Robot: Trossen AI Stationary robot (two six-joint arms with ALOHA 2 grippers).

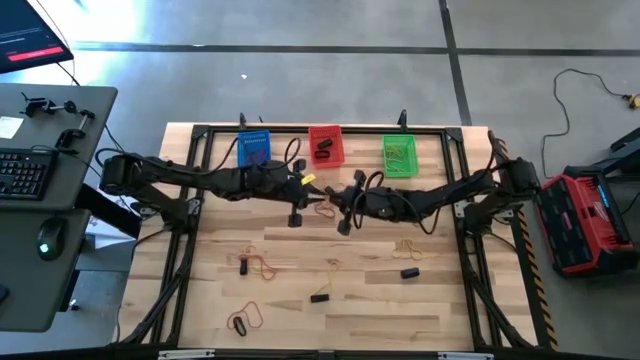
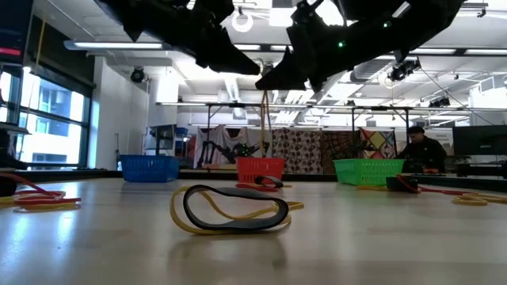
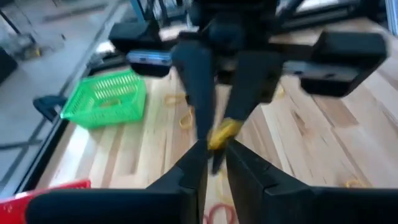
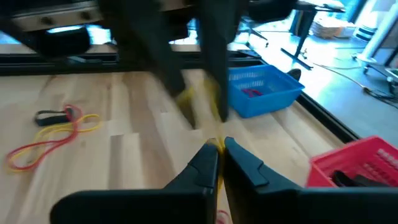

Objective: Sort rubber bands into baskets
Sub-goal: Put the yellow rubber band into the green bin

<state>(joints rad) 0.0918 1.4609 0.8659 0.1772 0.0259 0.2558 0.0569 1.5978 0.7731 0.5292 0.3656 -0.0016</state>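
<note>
Showed grey concrete floor (image 1: 300, 30) all round a light wooden tabletop (image 1: 330, 300). Kept a grey desk (image 1: 85, 150) with keyboard (image 1: 25, 170) and mouse (image 1: 47, 240) well out beyond the left claw (image 1: 312, 195), and a red-and-black case (image 1: 585, 220) on the floor well beyond the right claw (image 1: 338, 203). Had tall windows (image 2: 47, 119), ceiling strip lights (image 2: 119, 46), patterned hangings (image 2: 317, 150) and a seated person (image 2: 420, 146) far behind both claws.
</note>
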